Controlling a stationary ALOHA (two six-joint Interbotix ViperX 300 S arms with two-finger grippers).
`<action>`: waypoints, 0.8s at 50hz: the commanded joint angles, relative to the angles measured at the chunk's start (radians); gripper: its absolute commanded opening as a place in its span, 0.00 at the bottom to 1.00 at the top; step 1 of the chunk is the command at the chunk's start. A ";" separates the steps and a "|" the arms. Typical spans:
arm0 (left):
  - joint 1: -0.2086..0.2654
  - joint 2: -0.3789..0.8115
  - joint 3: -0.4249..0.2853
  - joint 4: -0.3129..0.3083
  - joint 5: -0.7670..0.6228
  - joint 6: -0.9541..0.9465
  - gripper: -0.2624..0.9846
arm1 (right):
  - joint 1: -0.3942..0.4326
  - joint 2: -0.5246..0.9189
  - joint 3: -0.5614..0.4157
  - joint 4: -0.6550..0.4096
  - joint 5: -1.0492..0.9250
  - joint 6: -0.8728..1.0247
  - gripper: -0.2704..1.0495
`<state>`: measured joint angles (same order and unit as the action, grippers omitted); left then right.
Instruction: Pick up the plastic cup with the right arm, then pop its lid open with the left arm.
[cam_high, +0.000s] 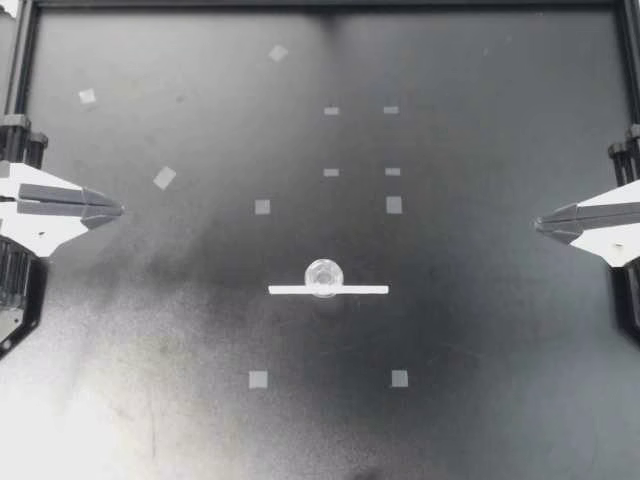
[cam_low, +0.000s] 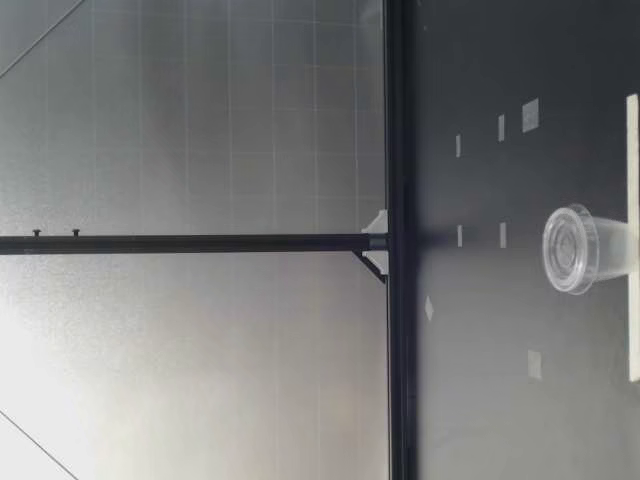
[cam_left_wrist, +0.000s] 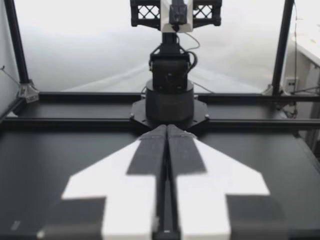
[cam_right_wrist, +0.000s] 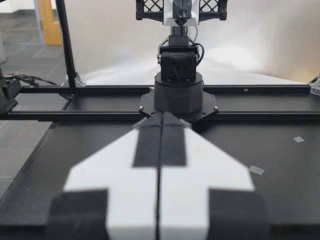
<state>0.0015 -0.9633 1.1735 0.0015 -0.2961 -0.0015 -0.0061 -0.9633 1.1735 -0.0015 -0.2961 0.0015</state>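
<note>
1. Top view: the clear plastic cup (cam_high: 323, 275) stands near the middle of the table (cam_high: 500, 400), at the side of a white strip (cam_high: 360, 290) that lies nearer the low camera; I cannot tell whether its base rests on the strip or just beside it.
2. My left gripper (cam_high: 118, 209) and my right gripper (cam_high: 537, 223) sit at opposite table edges, well apart from the cup. Each has its fingers pressed together on nothing (the wrist views show no gap).
3. Handling, as I judge it: light, thin-walled, smooth, easily crushed or tipped. A gentle pinch across the side wall just under the rim looks the best hold.
4. Orientation: the low view shows the cup upright, wider rimmed end up, so its axis is vertical; the strip's long axis runs from one arm's side to the other
</note>
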 joint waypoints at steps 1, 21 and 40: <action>0.014 0.009 0.037 0.000 -0.014 0.018 0.32 | -0.005 0.005 0.009 -0.002 -0.005 -0.003 0.22; 0.048 0.244 -0.067 -0.043 0.052 0.023 0.26 | -0.023 0.179 0.040 0.000 -0.133 -0.003 0.15; 0.048 0.670 -0.107 -0.041 -0.256 0.028 0.26 | -0.021 0.699 -0.038 0.000 -0.313 0.124 0.25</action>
<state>0.0460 -0.3329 1.0891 -0.0414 -0.5077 0.0276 -0.0230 -0.3313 1.1720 0.0000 -0.5706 0.1181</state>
